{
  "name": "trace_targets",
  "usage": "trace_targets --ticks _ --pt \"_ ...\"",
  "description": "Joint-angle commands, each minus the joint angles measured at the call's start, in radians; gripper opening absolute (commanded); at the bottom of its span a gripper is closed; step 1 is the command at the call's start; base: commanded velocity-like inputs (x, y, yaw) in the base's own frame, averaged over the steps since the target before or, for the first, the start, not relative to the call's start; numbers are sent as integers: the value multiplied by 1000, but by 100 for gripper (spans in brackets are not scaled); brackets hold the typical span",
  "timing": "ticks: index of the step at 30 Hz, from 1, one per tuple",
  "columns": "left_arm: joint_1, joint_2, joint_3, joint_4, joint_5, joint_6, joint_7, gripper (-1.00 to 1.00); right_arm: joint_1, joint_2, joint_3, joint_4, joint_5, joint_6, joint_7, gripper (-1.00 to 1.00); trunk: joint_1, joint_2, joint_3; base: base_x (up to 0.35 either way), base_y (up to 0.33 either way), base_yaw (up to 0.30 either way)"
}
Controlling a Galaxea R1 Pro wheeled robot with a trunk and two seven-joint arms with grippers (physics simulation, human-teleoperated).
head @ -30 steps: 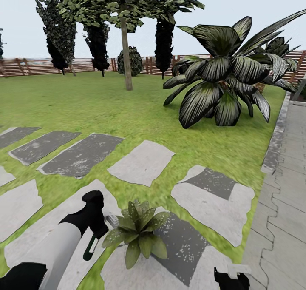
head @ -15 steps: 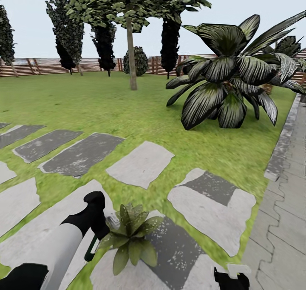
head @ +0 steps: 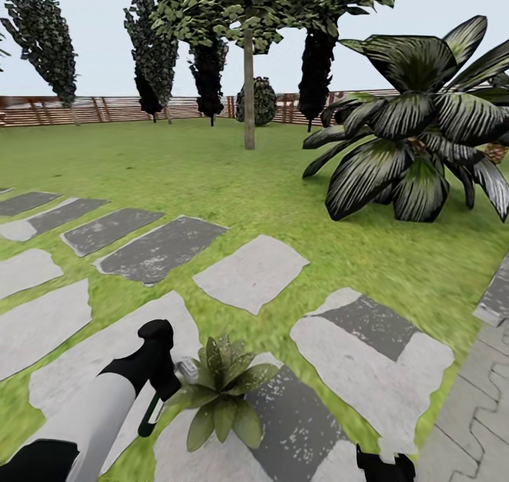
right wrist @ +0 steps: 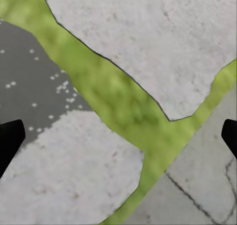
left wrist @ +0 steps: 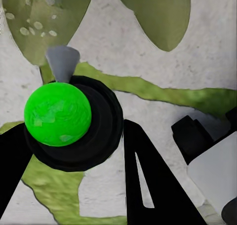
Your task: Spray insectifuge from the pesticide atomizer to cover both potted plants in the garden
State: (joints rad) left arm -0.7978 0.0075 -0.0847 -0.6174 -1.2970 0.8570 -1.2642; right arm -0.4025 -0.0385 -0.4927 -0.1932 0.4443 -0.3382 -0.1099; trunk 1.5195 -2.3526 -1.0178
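The left gripper [head: 164,386], closed on the pesticide atomizer [head: 160,401], holds this light, rigid sprayer by its round black body beside the potted plant [head: 220,395].

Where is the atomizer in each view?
Head: atomizer low on the left, its grey head against the plant.
Left wrist: atomizer seen end-on, green bulb in a black ring, nozzle toward a plant leaf.
Right wrist: stones and a grass seam.
Shared landmark: grey stones with grass seams.
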Motion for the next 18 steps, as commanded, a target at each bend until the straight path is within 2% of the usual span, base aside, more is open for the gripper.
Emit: trace_targets --ticks 1,10,18 --pt "0 2 -5 -1 -5 8 -8 -100 -1 0 -6 2 11 -4 -4 100 0 0 -1 36 -20 277" --pt "2 4 -7 -1 -5 8 -7 -100 -1 0 -6 2 11 -4 -4 100 0 0 -1 4 -3 276" --pt "2 2 -7 -1 -5 8 -1 -100 -1 0 -6 2 11 -4 -4 100 0 0 -1 146 -160 40"
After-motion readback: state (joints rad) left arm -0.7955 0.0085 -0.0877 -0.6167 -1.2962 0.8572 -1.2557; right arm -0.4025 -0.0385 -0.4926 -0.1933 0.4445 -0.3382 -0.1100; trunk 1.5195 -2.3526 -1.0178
